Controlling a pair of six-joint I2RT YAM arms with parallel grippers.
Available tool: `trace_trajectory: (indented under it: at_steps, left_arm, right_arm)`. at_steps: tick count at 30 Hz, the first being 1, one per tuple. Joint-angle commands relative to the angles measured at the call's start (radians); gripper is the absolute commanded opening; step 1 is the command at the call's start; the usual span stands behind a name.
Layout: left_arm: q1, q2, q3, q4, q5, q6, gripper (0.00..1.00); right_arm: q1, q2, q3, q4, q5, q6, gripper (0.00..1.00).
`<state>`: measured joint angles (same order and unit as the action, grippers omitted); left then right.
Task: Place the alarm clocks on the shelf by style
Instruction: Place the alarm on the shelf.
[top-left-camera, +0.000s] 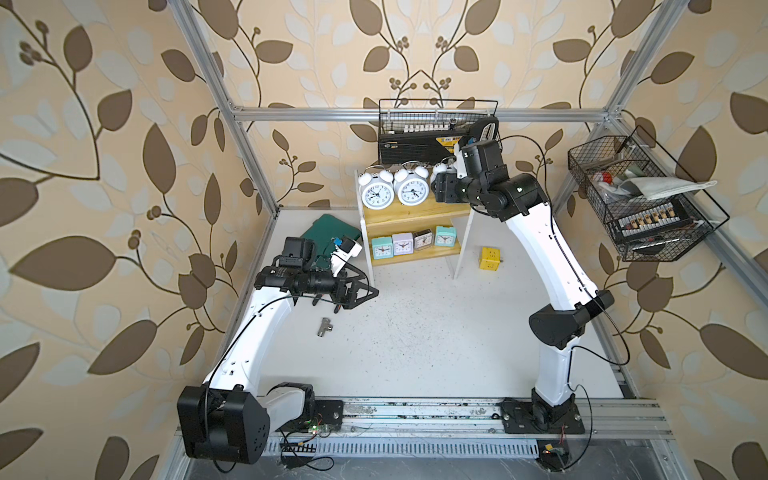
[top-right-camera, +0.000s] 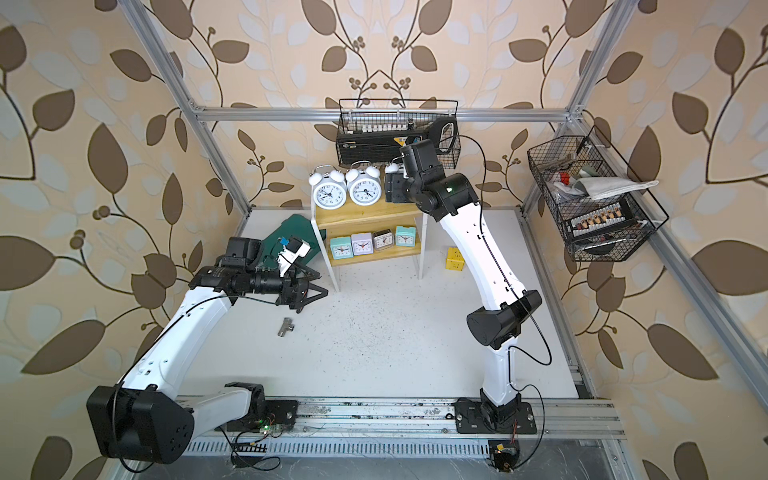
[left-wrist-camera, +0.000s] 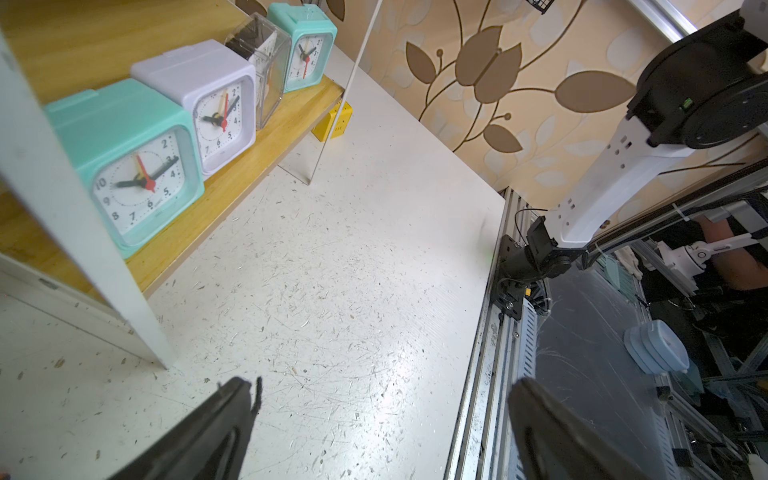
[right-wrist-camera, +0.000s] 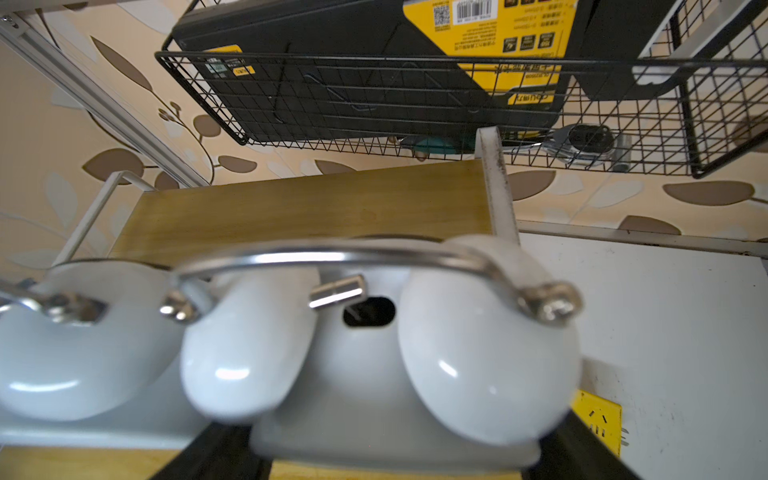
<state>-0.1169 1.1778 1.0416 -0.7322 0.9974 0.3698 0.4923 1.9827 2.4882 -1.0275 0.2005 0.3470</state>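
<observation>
The shelf (top-left-camera: 419, 212) stands at the back of the table. Two round white twin-bell alarm clocks (top-left-camera: 377, 192) (top-left-camera: 411, 189) stand on its top board. A third one (right-wrist-camera: 365, 374) rests at that board's right end, with my right gripper (right-wrist-camera: 390, 457) shut on its body. In both top views the gripper hides most of it, leaving only its bells (top-left-camera: 439, 169). The lower board holds a mint (left-wrist-camera: 133, 166), a lilac (left-wrist-camera: 208, 99), a grey clear-cased (left-wrist-camera: 266, 62) and a second mint (left-wrist-camera: 305, 45) square clock. My left gripper (left-wrist-camera: 384, 386) hangs open and empty over the table, left of the shelf.
A yellow cube (top-left-camera: 489, 258) lies right of the shelf's leg. A green pad (top-left-camera: 328, 230) lies left of the shelf, and a metal tee fitting (top-left-camera: 325, 328) sits below my left gripper. Black wire baskets hang behind the shelf (top-left-camera: 436, 133) and on the right wall (top-left-camera: 640, 208).
</observation>
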Motion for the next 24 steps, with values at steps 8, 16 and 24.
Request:
trace_trajectory:
  at_steps: [8, 16, 24]
  left_arm:
    - [0.014, -0.017, 0.006, 0.01, 0.026, 0.021, 0.99]
    - [0.017, -0.017, 0.006, 0.01, 0.026, 0.02, 0.99]
    - [0.029, -0.021, 0.004, 0.024, 0.004, 0.005, 0.99]
  right_arm:
    - [-0.005, -0.009, 0.013, 0.026, -0.022, -0.008, 0.89]
    - [-0.005, -0.051, -0.022, 0.025, -0.036, -0.028, 0.99]
    - [-0.005, -0.186, -0.175, 0.071, -0.05, -0.056, 0.99]
